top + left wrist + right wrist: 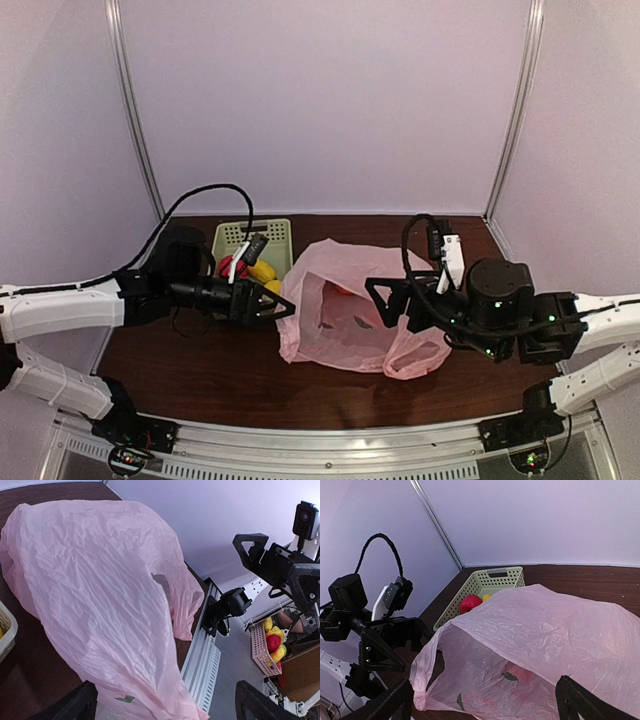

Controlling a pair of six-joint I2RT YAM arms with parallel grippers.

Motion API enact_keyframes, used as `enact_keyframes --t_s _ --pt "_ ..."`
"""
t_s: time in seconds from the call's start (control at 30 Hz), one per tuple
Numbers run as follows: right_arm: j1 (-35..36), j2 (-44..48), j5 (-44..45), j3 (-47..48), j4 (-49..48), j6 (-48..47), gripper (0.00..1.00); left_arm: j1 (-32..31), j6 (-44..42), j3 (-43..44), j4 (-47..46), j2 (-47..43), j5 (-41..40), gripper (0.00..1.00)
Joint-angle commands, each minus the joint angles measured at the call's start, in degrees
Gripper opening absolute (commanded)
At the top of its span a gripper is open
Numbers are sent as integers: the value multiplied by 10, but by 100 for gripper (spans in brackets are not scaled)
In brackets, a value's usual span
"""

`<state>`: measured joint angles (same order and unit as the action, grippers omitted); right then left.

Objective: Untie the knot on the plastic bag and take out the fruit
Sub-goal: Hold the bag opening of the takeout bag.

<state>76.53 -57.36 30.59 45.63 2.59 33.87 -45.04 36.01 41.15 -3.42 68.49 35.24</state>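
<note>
The pink plastic bag (345, 315) lies crumpled in the middle of the table, its mouth gaping toward the front; I see no knot. A red-orange patch (343, 290) shows inside it. Red fruit (470, 603) and yellow fruit (486, 597) lie in the pale green basket (490, 582) behind the bag. My left gripper (275, 305) hovers open at the bag's left edge, with the film (100, 590) spread under it. Over the bag's right side, my right gripper (385, 300) is open facing the bag's mouth (485, 675). Neither holds anything.
The green basket (252, 240) stands at the back left against the wall corner. The table's metal front rail (200, 665) runs close to the bag's near handle. Off the table, a pink crate (265, 650) holds more fruit.
</note>
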Motion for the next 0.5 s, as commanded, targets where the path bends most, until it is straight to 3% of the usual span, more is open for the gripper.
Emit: enact_keyframes --t_s 0.0,0.27,0.47 --pt "1 -16 9 21 20 -5 100 -7 12 11 -40 15 -27 98" --pt "1 -29 2 17 -9 -16 100 -16 7 25 -18 52 -55 92" --pt "1 -44 -10 12 -24 -24 99 -18 7 41 -34 74 -30 59"
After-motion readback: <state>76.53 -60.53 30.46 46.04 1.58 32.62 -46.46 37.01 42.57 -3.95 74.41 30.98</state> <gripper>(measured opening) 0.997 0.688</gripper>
